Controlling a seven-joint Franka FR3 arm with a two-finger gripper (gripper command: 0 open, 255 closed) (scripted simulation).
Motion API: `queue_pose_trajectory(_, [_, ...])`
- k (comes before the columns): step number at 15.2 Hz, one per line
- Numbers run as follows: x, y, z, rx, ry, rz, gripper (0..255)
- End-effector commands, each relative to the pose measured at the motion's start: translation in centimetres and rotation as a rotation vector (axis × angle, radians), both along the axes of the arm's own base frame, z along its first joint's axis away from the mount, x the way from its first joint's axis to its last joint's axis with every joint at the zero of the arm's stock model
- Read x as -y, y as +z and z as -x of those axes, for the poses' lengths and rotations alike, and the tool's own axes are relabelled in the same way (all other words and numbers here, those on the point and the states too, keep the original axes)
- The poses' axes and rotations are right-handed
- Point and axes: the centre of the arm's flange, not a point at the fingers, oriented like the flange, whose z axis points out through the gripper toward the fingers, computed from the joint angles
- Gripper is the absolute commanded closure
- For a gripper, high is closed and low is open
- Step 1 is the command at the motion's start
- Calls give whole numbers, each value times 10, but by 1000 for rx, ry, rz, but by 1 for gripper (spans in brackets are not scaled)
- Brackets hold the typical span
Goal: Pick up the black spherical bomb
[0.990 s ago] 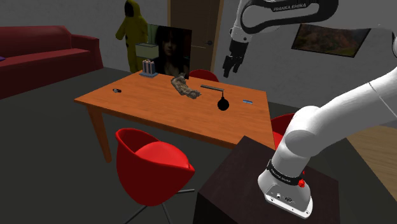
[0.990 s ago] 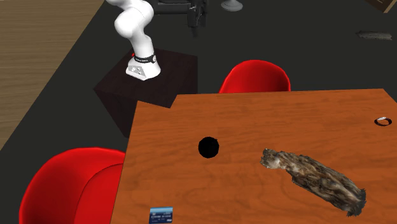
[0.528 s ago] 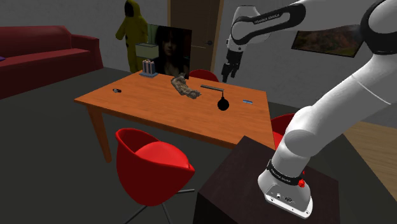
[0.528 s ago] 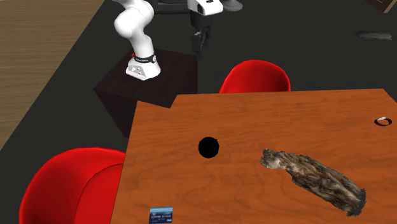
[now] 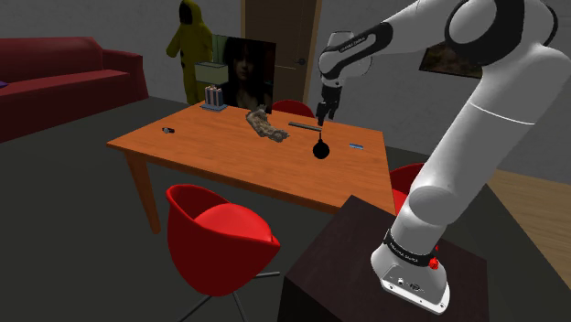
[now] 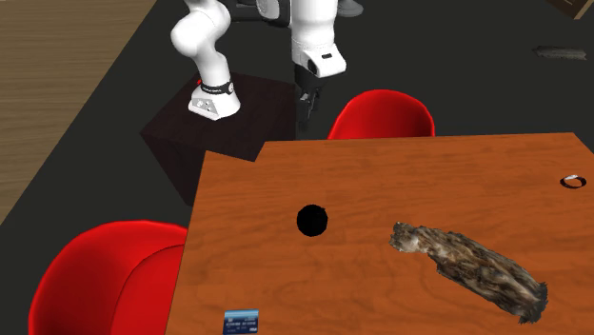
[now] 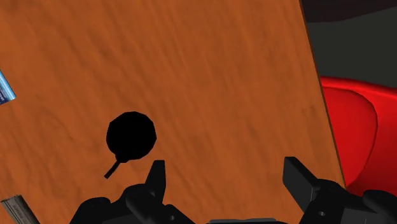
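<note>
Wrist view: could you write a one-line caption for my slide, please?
Open pincer above the orange table, with the black round bomb lying off to one side, not yet in its grasp.

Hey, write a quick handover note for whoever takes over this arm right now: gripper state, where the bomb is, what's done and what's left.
The gripper is open: fingers apart, nothing between them. It hangs above the table, touching nothing.
The black bomb rests on the table, off to the outer side of one finger, not between the two.
Done: the gripper is over the table, close to the black bomb. No grasp yet.
Left: centre the fingers over the black bomb, lower, close on it and lift.
</note>
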Motion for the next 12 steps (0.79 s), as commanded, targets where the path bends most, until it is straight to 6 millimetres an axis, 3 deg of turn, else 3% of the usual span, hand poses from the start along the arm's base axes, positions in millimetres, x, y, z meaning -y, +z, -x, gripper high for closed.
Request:
queue_pose_trajectory(1, [20, -17, -7, -13, 3, 3, 0])
queue_pose_trajectory(12, [124, -106, -63, -81, 15, 15, 0])
